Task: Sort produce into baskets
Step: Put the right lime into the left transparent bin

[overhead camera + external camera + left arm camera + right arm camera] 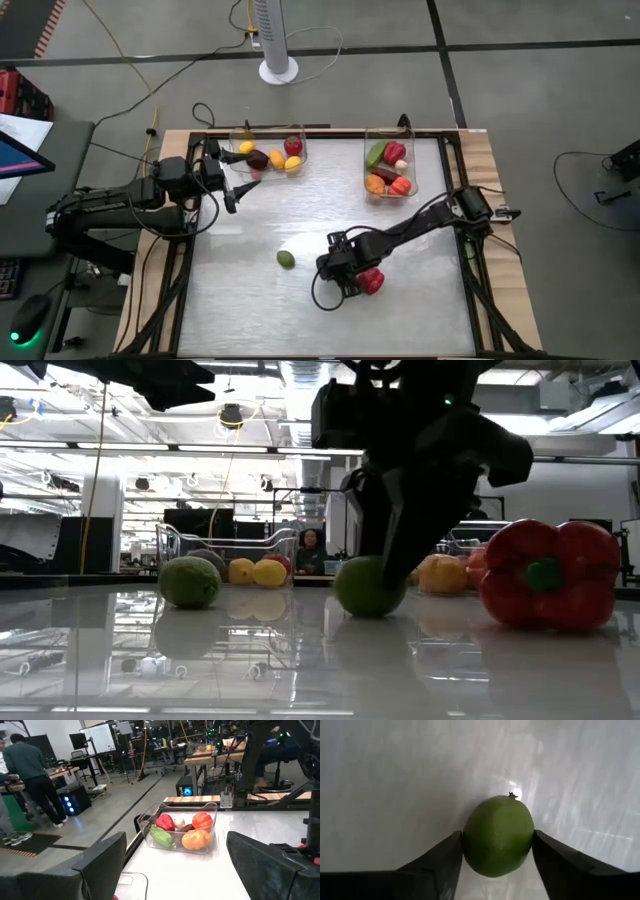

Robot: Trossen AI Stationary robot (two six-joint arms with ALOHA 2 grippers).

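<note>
Right end effector (pixel 497 851) grips a green lime (pixel 498 836) on the table (pixel 300 210) | in our overhead view the arm hides that lime | left end effector (pixel 236 190) hangs open near the left basket (pixel 268 150) | glossy white top; a person works behind.

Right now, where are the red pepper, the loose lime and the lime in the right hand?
red pepper (pixel 548 575), low view, front face.
loose lime (pixel 286 259), high view, top.
held lime (pixel 498 836), right wrist view, middle, between the right hand's fingers.
</note>
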